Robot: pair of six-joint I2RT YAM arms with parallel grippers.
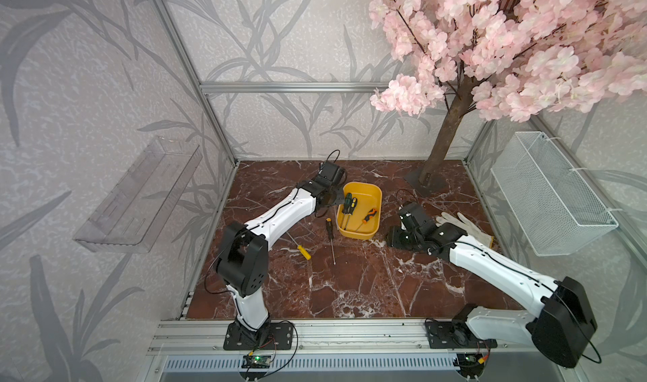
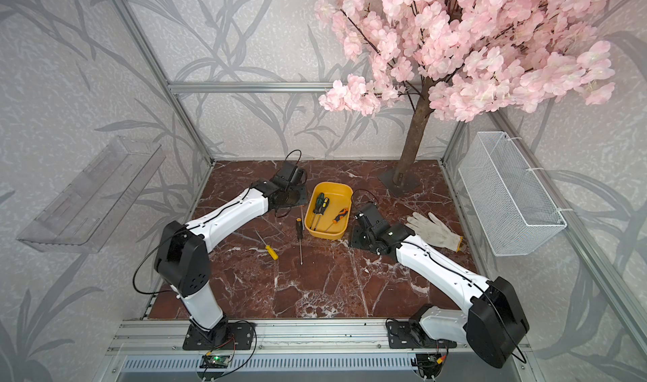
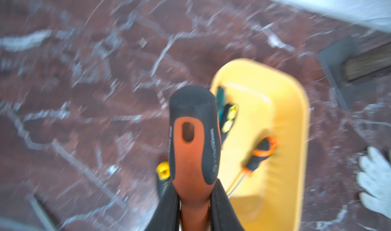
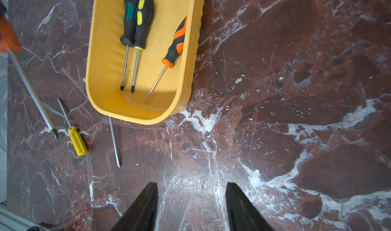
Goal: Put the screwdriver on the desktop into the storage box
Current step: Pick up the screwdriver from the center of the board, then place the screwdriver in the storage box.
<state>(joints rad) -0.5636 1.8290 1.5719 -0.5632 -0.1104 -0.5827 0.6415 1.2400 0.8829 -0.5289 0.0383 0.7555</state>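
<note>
- L pincer (image 3: pixel 193 200): closed on large orange/blk screwdriver (image 3: pixel 192 139). The hold is taken low on the handle, w/ the butt end left free.
- R pincer (image 4: pixel 191 195): jaws apart, nothing held, hung over bare desktop (image 4: pixel 275 134) near the box.
- Held item, location: just beside the rim of storage box (image 1: pixel 357 235), not yet inside. In the right wrist view the shaft is slanted down, w/ its tip near yellow-handled screwdriver (image 4: pixel 78 143). Contact w/ the desktop cannot be told.
- Handling (est.): steel shaft is stiff, and the moulded handle looks rubbery and grippy. Not fragile, moderate wt., handle-heavy.
- Long shaft acts as a lever, so pivoting in the grip is judged likely if the item is swung fast.
- Hold point (est.): best taken across the handle's narrow waist. The bare shaft is judged thin, slick and prone to rolling.
- Fit (est.): the item looks long vs. the box, so it is to be laid lengthwise, else the tip may be left riding on the rim.
- Already boxed, 3 pcs: green/blk screwdriver (image 4: pixel 130 14), yellow/blk screwdriver (image 4: pixel 145 18), small orange/blk screwdriver (image 4: pixel 176 43).
- Left on the desktop: the yellow-handled one and long-shaft blk screwdriver (image 1: pixel 329 227), the latter just beside the box.
- Misc: white glove (image 1: pixel 462 226), well apart from the screwdrivers.
</note>
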